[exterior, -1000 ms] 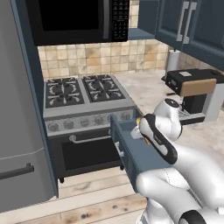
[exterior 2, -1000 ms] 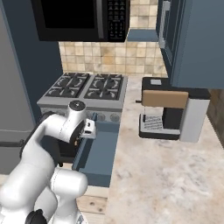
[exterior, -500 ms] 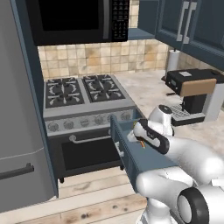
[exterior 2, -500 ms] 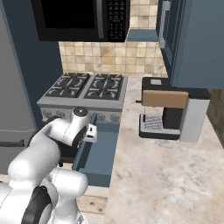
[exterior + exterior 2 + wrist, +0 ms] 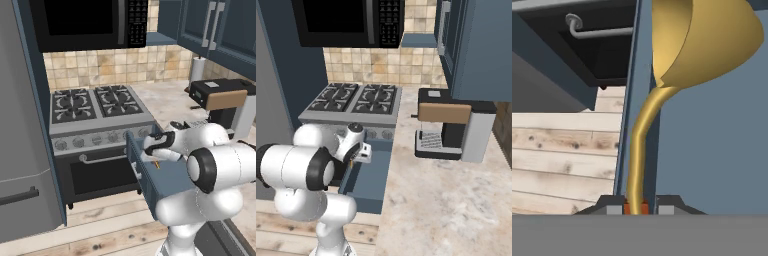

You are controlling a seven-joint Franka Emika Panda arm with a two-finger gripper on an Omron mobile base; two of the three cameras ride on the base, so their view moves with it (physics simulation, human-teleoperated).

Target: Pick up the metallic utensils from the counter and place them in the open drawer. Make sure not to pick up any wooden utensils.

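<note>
Golden spoon [image 5: 662, 100], clamped in end effector [image 5: 636, 205], has dropped into drawer [image 5: 167, 177].

Arm bent low over the open drawer [image 5: 372, 175]

The gripper [image 5: 362, 154] is held above the drawer's rear left corner, beside the stove front. A coffee machine [image 5: 453, 131] is seen on the counter [image 5: 441, 200], near its back edge.

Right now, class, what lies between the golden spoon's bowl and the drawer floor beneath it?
Nothing: in the hand view the golden spoon, clamped in the gripper, hangs over the bare slate-blue floor of the open drawer.
</note>
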